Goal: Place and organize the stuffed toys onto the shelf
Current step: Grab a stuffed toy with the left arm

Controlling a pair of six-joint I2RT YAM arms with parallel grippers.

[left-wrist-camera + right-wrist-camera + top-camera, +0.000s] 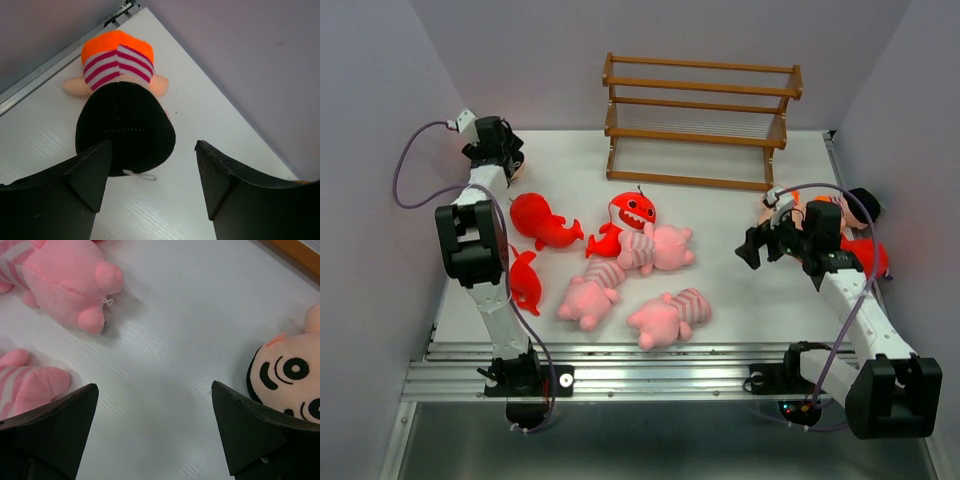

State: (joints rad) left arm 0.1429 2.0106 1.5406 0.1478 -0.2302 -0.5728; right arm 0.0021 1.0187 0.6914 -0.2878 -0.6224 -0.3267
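Observation:
The brown wooden shelf stands at the back of the table with nothing on its levels. My left gripper hangs open at the far left over a doll with black hair, a striped shirt and orange feet. The doll's head lies just ahead of the jaws, against the left finger. My right gripper is open over bare table. Red sharks and pink striped animals lie in the middle.
More dolls lie at the right edge, partly hidden behind my right arm; one doll's face sits beside my right finger. Purple walls close in on the left and right. A metal rail runs along the near edge.

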